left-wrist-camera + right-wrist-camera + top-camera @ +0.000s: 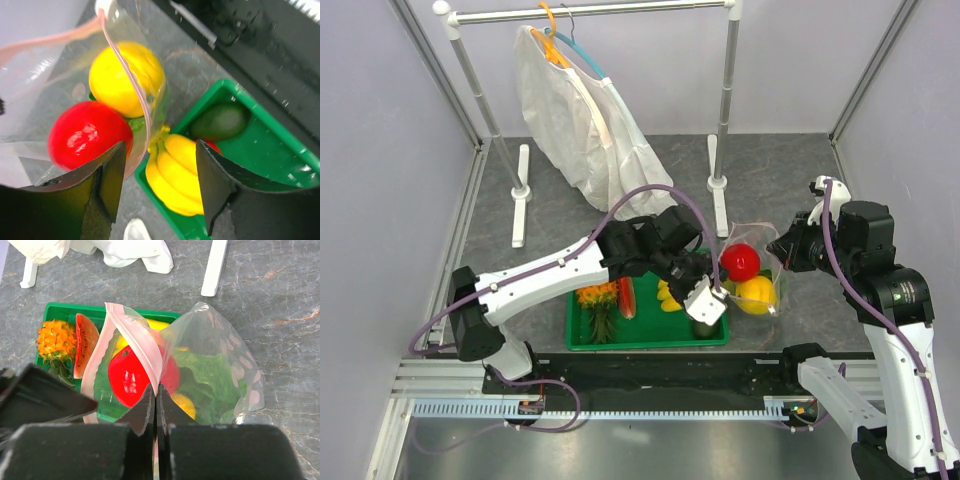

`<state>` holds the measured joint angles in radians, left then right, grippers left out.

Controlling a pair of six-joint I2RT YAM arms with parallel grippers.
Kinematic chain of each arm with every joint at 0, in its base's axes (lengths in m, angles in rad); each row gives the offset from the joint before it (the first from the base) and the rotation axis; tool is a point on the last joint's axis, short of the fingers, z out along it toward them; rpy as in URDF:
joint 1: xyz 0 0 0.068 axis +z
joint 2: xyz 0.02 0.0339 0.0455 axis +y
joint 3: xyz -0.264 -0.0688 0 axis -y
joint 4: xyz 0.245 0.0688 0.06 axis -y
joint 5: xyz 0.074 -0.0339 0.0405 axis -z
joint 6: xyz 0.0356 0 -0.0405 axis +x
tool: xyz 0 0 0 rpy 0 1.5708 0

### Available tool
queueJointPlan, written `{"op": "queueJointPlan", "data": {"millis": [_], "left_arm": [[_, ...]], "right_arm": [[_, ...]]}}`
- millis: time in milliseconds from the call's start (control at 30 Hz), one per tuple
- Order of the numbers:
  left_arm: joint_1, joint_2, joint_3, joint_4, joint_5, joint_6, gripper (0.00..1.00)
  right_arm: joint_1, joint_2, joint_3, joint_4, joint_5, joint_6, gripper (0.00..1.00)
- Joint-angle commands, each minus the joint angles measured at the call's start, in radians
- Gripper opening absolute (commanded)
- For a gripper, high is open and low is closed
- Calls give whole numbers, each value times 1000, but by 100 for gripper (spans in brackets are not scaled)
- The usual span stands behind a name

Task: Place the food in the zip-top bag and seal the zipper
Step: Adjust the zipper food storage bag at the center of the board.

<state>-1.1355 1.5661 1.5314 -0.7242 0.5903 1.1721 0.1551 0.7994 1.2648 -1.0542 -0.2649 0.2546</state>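
Left gripper (pixel 708 297) is over the green tray (pixel 576 338) edge, with tomato (pixel 741 262) and yellow fruit (pixel 757 294) in the zip-top bag (pixel 770 240) just right of it.

This is looking like a lab test booth: plain grey walls (pixel 380 120) are enclosing the table (pixel 780 170), robot arms (pixel 550 270) are sitting bolted at the bottom edge.

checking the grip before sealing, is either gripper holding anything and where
The right gripper pinches the zip-top bag by its zipper strip; left gripper open, holds nothing.
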Motion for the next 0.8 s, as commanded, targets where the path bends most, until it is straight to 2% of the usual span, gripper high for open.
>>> {"op": "queueJointPlan", "data": {"millis": [0, 67, 167, 200, 233, 300, 367, 467, 533, 633, 733, 767], "left_arm": [[-15, 26, 15, -11, -92, 139, 62], [-20, 40, 6, 5, -110, 147, 60], [-32, 40, -20, 58, -170, 161, 44], [-35, 37, -22, 80, -188, 156, 31], [-36, 32, -17, 109, -187, 141, 22], [-36, 14, 28, 227, -181, 13, 2], [-35, 11, 94, 291, -181, -128, 2], [-36, 12, 130, 397, -207, -230, 2], [-38, 14, 127, 460, -240, -233, 2], [-37, 23, 116, 470, -274, -216, 2], [-36, 40, 134, 393, -238, -218, 2], [-38, 37, 119, 399, -238, -259, 2]], "right_arm": [[0, -6, 38, 19, 3, -6, 0], [0, -8, 38, 19, -2, -8, 0], [0, -12, 33, 20, -5, -8, 0], [0, -15, 31, 17, -4, -8, 0], [-2, -17, 36, 17, 0, -12, 0], [0, -6, 53, 14, 13, -37, 0], [-2, 7, 103, 13, 97, -81, 0], [-2, 44, 186, 29, 243, -133, 0], [0, 67, 244, 43, 301, -158, 0], [0, 84, 287, 56, 404, -193, 0], [0, 78, 265, 39, 397, -221, 0], [0, 75, 246, 36, 379, -228, 0]]}}
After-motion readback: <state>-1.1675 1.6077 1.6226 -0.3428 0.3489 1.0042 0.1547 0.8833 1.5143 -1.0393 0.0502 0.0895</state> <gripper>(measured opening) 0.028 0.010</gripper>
